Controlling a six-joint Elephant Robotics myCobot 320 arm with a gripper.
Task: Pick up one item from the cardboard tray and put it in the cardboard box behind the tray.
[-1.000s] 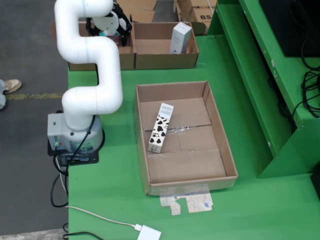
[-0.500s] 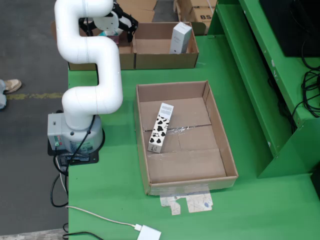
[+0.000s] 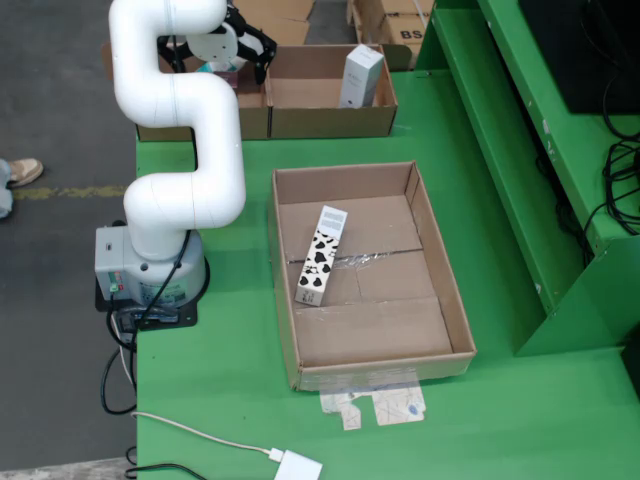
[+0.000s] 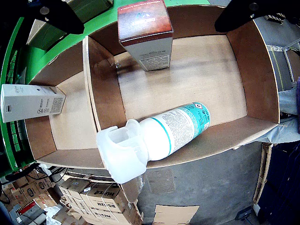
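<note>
My gripper (image 3: 250,48) hangs open over the back left cardboard box (image 3: 255,112). In the wrist view its black fingers (image 4: 56,14) stand wide apart at the top corners, and the gripper (image 4: 150,26) holds nothing. Below it, a white spray bottle with a teal label (image 4: 173,129) leans in the box with its capped end up over the rim. A red-topped carton (image 4: 147,35) stands in the same box. The cardboard tray (image 3: 455,290) holds a cow-patterned carton (image 3: 320,258) lying flat.
The neighbouring box (image 3: 330,100) holds a white carton (image 3: 360,75), which also shows in the wrist view (image 4: 30,102). The arm's base (image 3: 150,270) is left of the tray. A green shelf (image 3: 560,150) runs along the right. A white adapter with cable (image 3: 300,467) lies at the front.
</note>
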